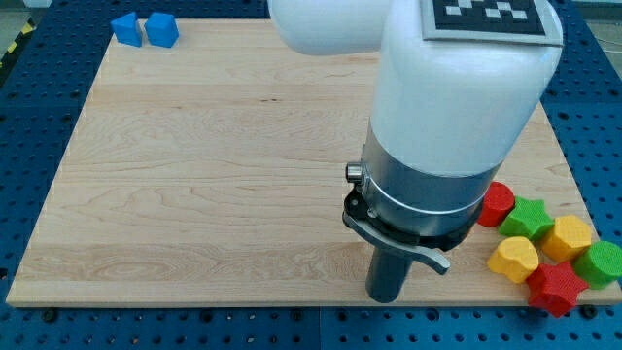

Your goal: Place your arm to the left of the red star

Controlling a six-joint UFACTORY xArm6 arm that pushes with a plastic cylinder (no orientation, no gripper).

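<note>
A pale wooden board [194, 175] lies on a blue perforated table [29, 194], and the big white arm [457, 87] hangs over its right half, a black-and-white marker tag [483, 12] on top.

The red star [557, 287] sits at the board's bottom right corner, right at the edge. Just beside it, at about ten o'clock, is a yellow block [512, 258] with a rounded, heart-like shape. At one o'clock from the star lies a green block [601, 262], cut off by the view's right edge, so its shape is hard to tell. At twelve o'clock sits a second yellow block [568, 236], roughly hexagonal. Further up at eleven o'clock are a green star [528, 218] and then a red round block [497, 204], partly hidden behind the arm. These six cluster closely together, several touching.

The arm ends in a dark rod with no jaws to part or close; my tip [386, 296] rests on the board at nine o'clock from the red star, well apart from it, with only bare board lying between them.

Far off at the board's ten o'clock corner, two blue blocks [144, 29] sit side by side, their shapes unclear.
</note>
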